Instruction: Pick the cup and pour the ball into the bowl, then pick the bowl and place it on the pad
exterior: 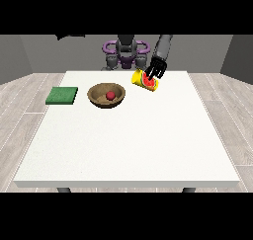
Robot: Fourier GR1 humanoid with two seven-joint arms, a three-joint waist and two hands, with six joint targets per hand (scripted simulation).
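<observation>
The hand at the view's right (157, 69) is at the far side of the white table (128, 145), close to the robot's body. We can see its dark fingers curled over the yellow cup (145, 81), so it is holding the cup. The cup has a red picture on its side. It is tipped over, lying almost sideways, and it sits low, near the tabletop. We cannot tell if it touches the table or hangs just above it.

The brown bowl (105, 96) stands to the left of the cup in the view, apart from it. Inside the bowl we see the red ball (111, 95). So we think the pouring part is done: the ball is already in the bowl, and the cup looks empty, though we cannot see inside it.

The green pad (62, 96) lies flat further to the left, near the bowl but not touching it. Nothing is on it yet.

We can see only a part of the robot's other hand, at the top left edge of the view.

What comes next, we think, is to put the cup down and let it go, off to the side where it will not bump the bowl. Then a hand has to reach the bowl, take hold of its rim, lift it without tipping it so the ball stays inside, and carry it over to sit on the pad.
</observation>
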